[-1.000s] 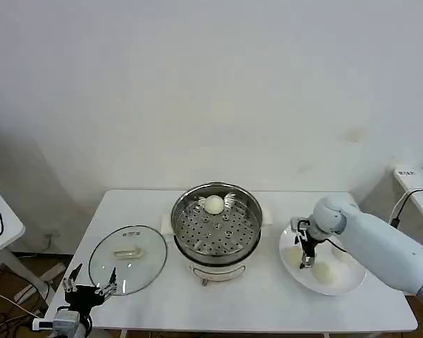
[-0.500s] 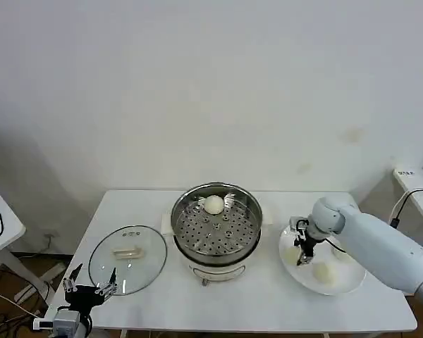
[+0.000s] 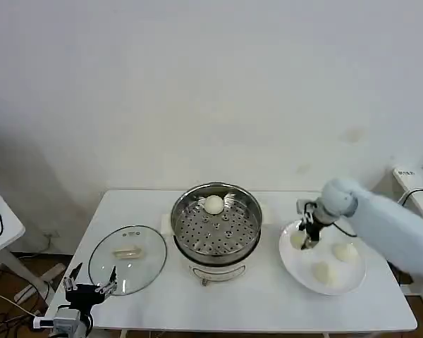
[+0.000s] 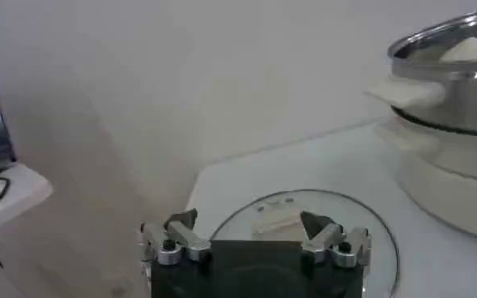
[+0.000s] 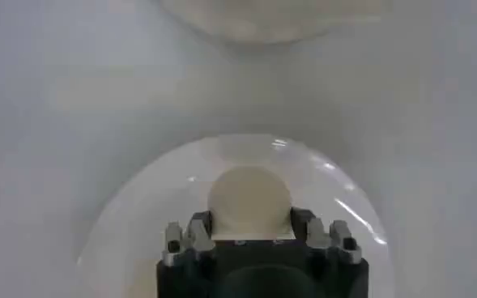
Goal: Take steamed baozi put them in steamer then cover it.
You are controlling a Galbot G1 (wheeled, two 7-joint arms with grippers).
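Right end effector (image 3: 304, 241) over the far-left part of the white plate (image 3: 352, 282), clamped on a bun (image 3: 298, 239). From the right wrist, same bun (image 5: 249, 202) wedged between the two fingers (image 5: 191, 235), round, smooth, cream-white, plate rim (image 5: 125, 219) curving around beneath. Two more buns on the plate: one (image 3: 345, 251) toward the far right, one (image 3: 323, 272) nearer the front, both apart from the end effector. Fourth bun (image 3: 213, 204) sitting in the steamer (image 3: 216, 229), at the back of the perforated tray, close to the far wall. Steamer shiny steel, mid-desk (image 3: 268, 303), uncovered. Glass lid (image 3: 127, 258) flat on the desk just left of the steamer, pale handle up. Left end effector (image 3: 89, 289) raised at the front-left desk edge, fingers (image 4: 172, 237) spread apart, holding nothing, lid (image 4: 303, 219) right ahead of it.
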